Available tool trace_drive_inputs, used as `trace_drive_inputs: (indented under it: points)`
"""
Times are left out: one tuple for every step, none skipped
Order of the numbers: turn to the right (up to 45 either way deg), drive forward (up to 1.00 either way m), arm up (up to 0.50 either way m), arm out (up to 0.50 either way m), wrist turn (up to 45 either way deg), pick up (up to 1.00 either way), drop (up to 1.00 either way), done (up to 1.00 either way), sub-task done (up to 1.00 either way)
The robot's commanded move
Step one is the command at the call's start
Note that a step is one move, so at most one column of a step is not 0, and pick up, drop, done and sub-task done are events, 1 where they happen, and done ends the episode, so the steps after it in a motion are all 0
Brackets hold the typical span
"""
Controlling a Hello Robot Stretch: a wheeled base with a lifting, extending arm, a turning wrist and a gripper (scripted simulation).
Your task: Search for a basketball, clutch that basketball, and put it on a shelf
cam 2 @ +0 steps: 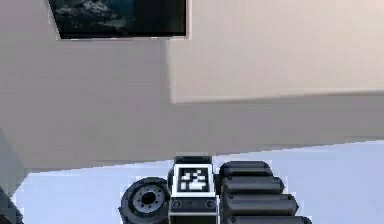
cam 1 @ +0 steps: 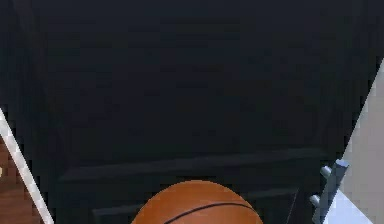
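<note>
**A:** Where's the basketball?

**B:** In the forward view, the orange basketball (cam 1: 197,205) with black seams sits at the middle of the bottom edge, which cuts off its lower part. Behind it rises a dark panelled door (cam 1: 190,90).

**A:** And the gripper?

**B:** In the arm side view, the gripper (cam 2: 147,198) shows as a dark body at the bottom edge. It is left of a white marker square (cam 2: 192,180), with the arm (cam 2: 255,190) to the right. I can't make out its far end, so I cannot tell how its fingers stand or whether it holds anything.

**A:** Farther out?

**B:** Pale floor (cam 2: 330,160), then a beige wall (cam 2: 270,70) with a dark framed picture (cam 2: 120,15) high up.
</note>
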Motion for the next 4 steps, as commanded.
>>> trace_drive_inputs:
  points:
    - [-45.0, 0.0, 0.0, 0.0, 0.0, 0.0, 0.0, 0.0, 0.0]
    - [-45.0, 0.0, 0.0, 0.0, 0.0, 0.0, 0.0, 0.0, 0.0]
    - [-30.0, 0.0, 0.0, 0.0, 0.0, 0.0, 0.0, 0.0, 0.0]
    - [0.0, 0.6, 0.0, 0.0, 0.0, 0.0, 0.0, 0.0, 0.0]
